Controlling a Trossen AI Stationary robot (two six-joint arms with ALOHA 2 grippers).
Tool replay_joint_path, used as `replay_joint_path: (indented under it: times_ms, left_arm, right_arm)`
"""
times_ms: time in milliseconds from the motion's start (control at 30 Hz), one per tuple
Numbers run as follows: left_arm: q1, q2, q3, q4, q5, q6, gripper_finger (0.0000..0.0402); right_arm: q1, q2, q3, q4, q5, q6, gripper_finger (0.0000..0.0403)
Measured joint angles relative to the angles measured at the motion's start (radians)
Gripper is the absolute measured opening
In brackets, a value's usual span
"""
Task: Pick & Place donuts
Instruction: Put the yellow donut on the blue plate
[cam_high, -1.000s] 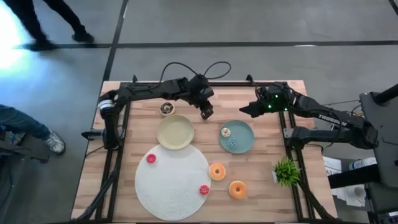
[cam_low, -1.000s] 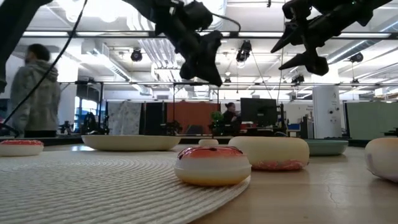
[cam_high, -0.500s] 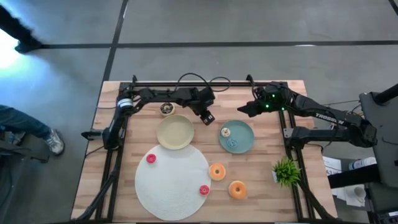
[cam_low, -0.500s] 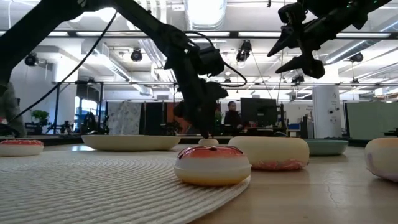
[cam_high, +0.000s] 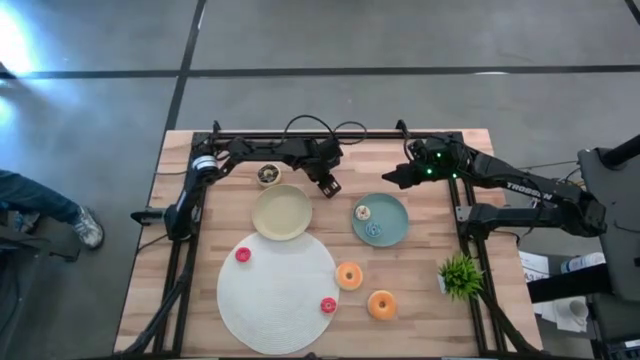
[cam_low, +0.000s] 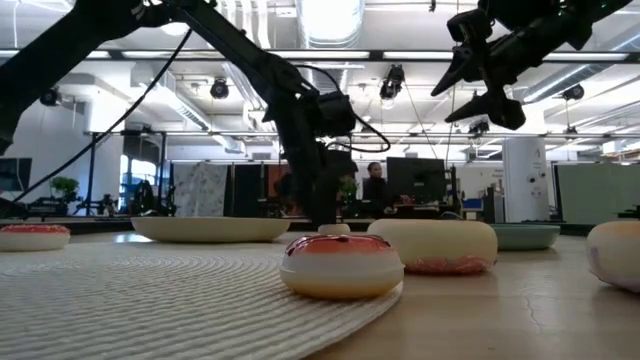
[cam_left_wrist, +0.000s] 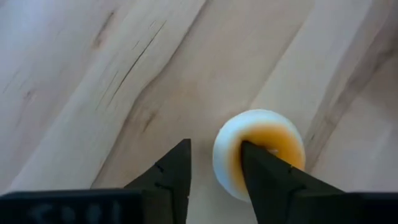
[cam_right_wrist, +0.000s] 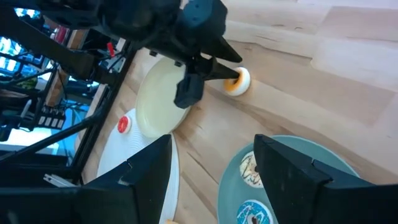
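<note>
A small orange-iced donut (cam_left_wrist: 258, 134) with a pale rim lies flat on the bare wood between the beige plate (cam_high: 281, 213) and the teal plate (cam_high: 392, 222). My left gripper (cam_left_wrist: 211, 144) stands open over it, pointing down, low at the table (cam_high: 325, 185). My right gripper (cam_high: 392, 178) hangs open, high above the teal plate's far edge (cam_low: 448, 95). Other donuts: a brown one (cam_high: 268, 175), pink (cam_high: 243, 255) and red (cam_high: 328, 305) ones on the white mat, two orange ones (cam_high: 348, 276) (cam_high: 382, 304), and two on the teal plate (cam_high: 364, 212). My left gripper comes at the small orange donut from above. One finger (cam_left_wrist: 267, 180) covers the middle of its orange top (cam_left_wrist: 277, 134). The other finger (cam_left_wrist: 171, 180) stands outside the pale rim, with bare wood between them. Whether either finger touches the donut I cannot tell.
The large white mat (cam_high: 277, 290) fills the near left of the table. A small green plant (cam_high: 460, 275) stands at the near right. Bare wood lies along the far edge and between the two plates.
My left gripper has come down from well above the table to just over the wood beside the beige plate, and its fingers now point down at the small orange donut. The donuts have stayed where they were.
</note>
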Motion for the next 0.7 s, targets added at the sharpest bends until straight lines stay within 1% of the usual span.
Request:
replay_joint_path:
  times_ms: [200,267,367,400,567,633,700]
  left_arm:
    - [-0.004,0.003,-0.006,0.006,0.014,0.001,0.0081]
    - [-0.009,0.010,-0.005,-0.009,0.005,0.006,0.0062]
    - [-0.017,0.025,-0.002,-0.031,-0.005,0.031,0.0018]
    - [-0.021,0.028,-0.002,-0.036,-0.006,0.034,0.0010]
    - [-0.033,0.020,-0.001,-0.038,-0.010,0.010,0.0002]
    - [-0.035,-0.001,0.001,-0.071,0.019,-0.020,0.0001]
    - [-0.041,-0.036,0.008,-0.067,0.052,-0.033,0.0001]
  right_arm:
    - [0.000,0.000,0.000,0.000,0.016,0.008,0.0219]
    - [0.000,0.000,0.000,0.000,0.025,0.016,0.0219]
    - [0.000,0.000,0.000,0.001,0.030,0.023,0.0219]
    - [0.000,0.000,0.000,0.001,0.031,0.025,0.0219]
    - [0.000,0.000,0.000,0.002,0.028,0.033,0.0219]
    - [0.000,0.000,0.000,0.003,0.020,0.034,0.0219]
    - [0.007,0.000,0.000,0.007,0.018,0.030,0.0219]
